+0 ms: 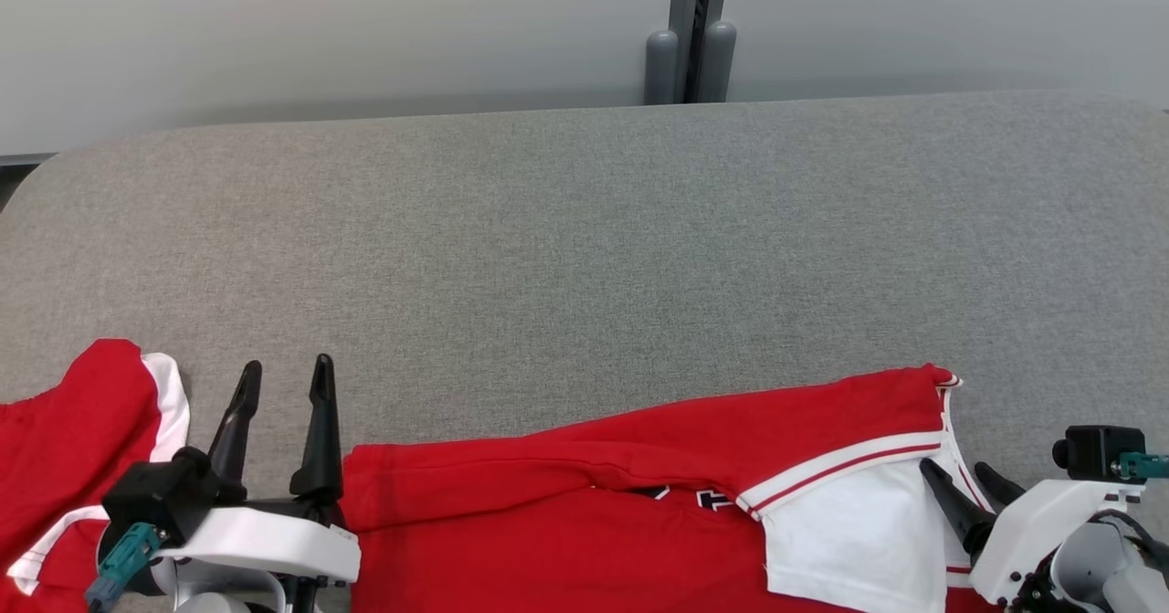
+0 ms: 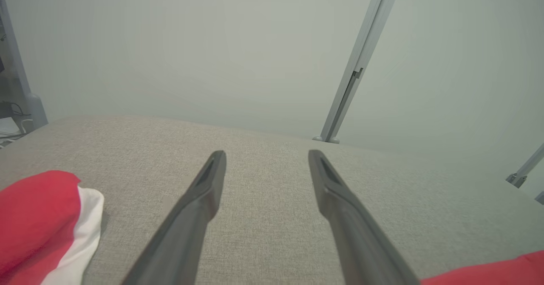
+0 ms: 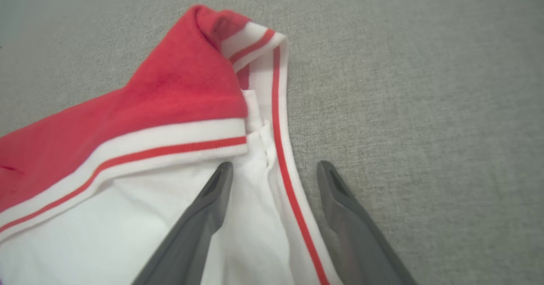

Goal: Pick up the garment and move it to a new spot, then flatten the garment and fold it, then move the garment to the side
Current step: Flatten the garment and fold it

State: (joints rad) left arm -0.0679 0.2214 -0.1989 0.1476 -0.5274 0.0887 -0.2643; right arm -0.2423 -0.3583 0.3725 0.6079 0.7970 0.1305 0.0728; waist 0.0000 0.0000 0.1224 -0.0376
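Note:
A red garment [image 1: 639, 503] with white panels and red-striped white trim lies along the near edge of the grey cushion [image 1: 584, 248]. Another red and white garment lies at the far left. My left gripper [image 1: 285, 371] stands open over bare cushion in the gap between the two garments, touching nothing. In the left wrist view, the left gripper [image 2: 267, 155] has the other garment to one side. My right gripper [image 1: 959, 469] is open at the garment's right end. In the right wrist view, the right gripper [image 3: 275, 166] straddles the striped edge [image 3: 282, 157], one finger over white cloth, the other over cushion.
The grey cushion stretches wide and bare behind the garment. A pale wall [image 1: 320, 28] with a grey post [image 1: 689, 37] runs along its back edge. The cushion's corner rounds off at the far left [image 1: 36, 184].

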